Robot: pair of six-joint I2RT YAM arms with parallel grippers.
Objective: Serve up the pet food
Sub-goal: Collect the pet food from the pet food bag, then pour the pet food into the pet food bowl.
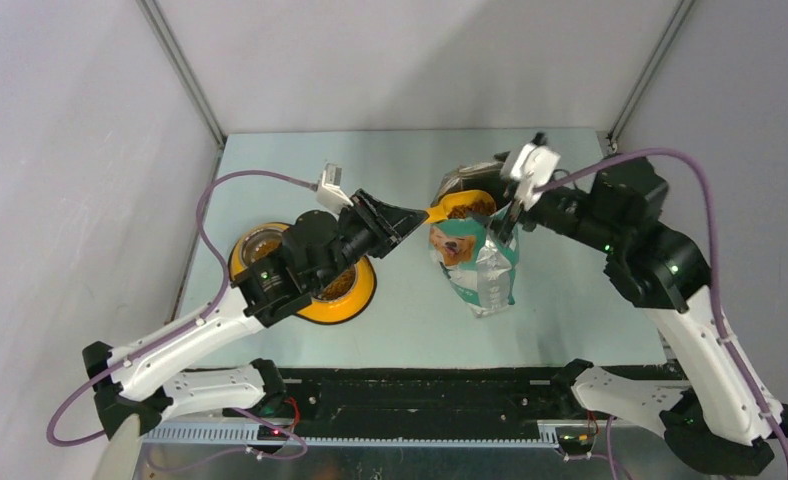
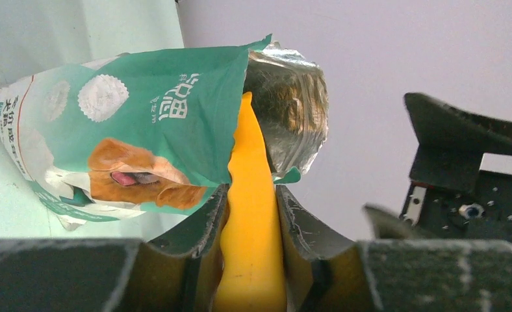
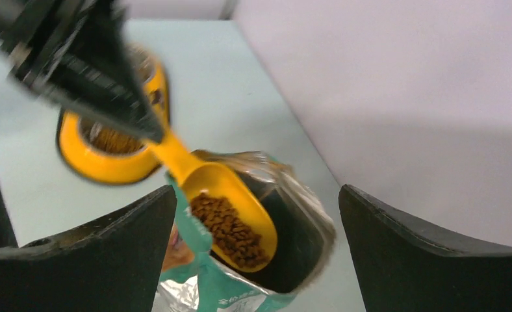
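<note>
Worktop (image 1: 570, 290) of pale green, with two arms reaching in from the near edge. Toward the far edge, a little right of the middle: green-and-white bag (image 1: 480, 275) with a dog picture, mouth open at its far end. Toward the left edge: yellow bowl (image 1: 355, 298), partly hidden under the left arm, with some brown pellets (image 1: 342, 285) inside. Between bowl and bag: left pincer (image 1: 408, 217), clenched on the handle of the orange scoop (image 1: 458, 207). At the right side of the bag mouth: right pincer (image 1: 511, 215), released, fingers spread wide to both sides of the mouth. Cannot tell whether touching the foil or not.

Judged as the carrying step: scoop filled and held at the bag mouth, not yet brought over the bowl. Probably calls next for drawing the scoop toward the left edge, kept level so as to spill nothing, then tipping it above the bowl. Seems wise to clear the foil lip of the bag first.

Pet food (image 3: 230, 229): small brown heap in the hollow of the scoop, directly over the open mouth of the bag. Lying at the far end of the handle from the tips of the left pincer, not touching them. Seen from the right wrist, lying between the spread fingers of the right pincer and apart from both.
</note>
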